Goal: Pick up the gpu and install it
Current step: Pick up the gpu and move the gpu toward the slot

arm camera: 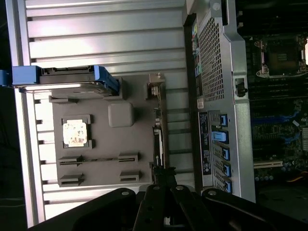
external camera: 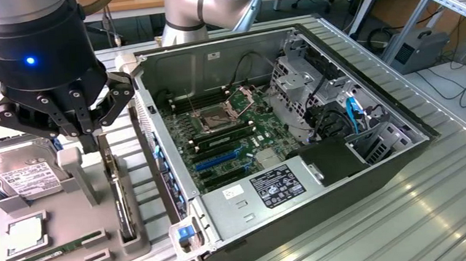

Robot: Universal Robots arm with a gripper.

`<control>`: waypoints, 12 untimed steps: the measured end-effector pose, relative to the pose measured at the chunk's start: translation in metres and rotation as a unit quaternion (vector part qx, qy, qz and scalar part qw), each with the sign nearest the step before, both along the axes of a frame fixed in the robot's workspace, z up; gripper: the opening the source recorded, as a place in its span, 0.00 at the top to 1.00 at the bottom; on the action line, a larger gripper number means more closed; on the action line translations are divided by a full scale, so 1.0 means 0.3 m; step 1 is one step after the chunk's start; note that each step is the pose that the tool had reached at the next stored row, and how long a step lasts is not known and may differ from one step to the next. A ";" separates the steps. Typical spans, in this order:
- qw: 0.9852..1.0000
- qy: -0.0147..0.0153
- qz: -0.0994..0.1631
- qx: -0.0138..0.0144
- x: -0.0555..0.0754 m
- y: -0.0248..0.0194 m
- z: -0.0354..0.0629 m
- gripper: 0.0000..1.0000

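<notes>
Pick-up step is in hand, install not yet begun. Pincer (external camera: 93, 143) is hanging at 10 o'clock in the exterior view, fingers closed together and pointing down at the far end of the gpu (external camera: 121, 200). In the wrist view the fingertips are meeting in line with the other end, but whether they are actually pinching the card I cannot tell. The gpu is standing on edge in its slot in the grey tray (external camera: 68, 240), at 9 o'clock of the open case (external camera: 398, 146). Judgement: freeing the card is calling for a straight pull along the slot, no tilt, since the blue board slots (external camera: 218, 161) are lying well apart inside the case.
</notes>
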State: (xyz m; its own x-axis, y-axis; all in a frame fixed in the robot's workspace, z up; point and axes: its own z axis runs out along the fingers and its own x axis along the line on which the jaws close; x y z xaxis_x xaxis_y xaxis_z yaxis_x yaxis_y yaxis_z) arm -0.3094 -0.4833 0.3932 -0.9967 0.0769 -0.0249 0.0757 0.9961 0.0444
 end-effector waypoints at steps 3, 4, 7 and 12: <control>1.000 0.000 0.000 0.000 0.000 0.000 0.000 0.89; 1.000 0.000 0.000 0.000 0.000 0.000 0.000 0.89; 1.000 0.000 0.000 0.000 0.000 0.000 0.000 0.89; 1.000 0.000 0.000 0.000 0.000 0.000 0.000 0.58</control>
